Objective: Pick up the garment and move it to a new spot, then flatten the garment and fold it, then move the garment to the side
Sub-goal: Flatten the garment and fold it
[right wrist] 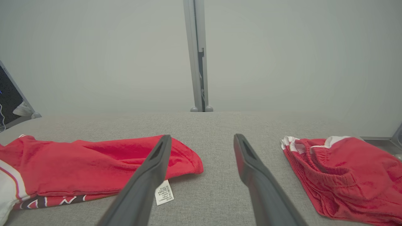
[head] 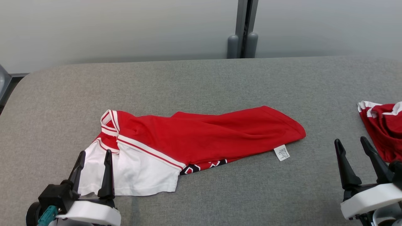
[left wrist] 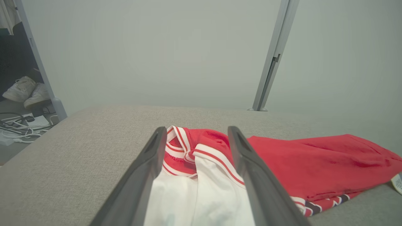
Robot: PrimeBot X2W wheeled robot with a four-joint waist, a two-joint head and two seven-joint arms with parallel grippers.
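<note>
I find the garment beneath my open left gripper and left of my open right gripper, apparently staged for pickup.

Found the shirt lying across the middle of the surface, collar end leftward, care label at its right end. Saw a second garment at the right edge, well apart. Noted left gripper above the shirt's left end, right gripper near the front-right corner.

Left end effector and right end effector agape
</note>
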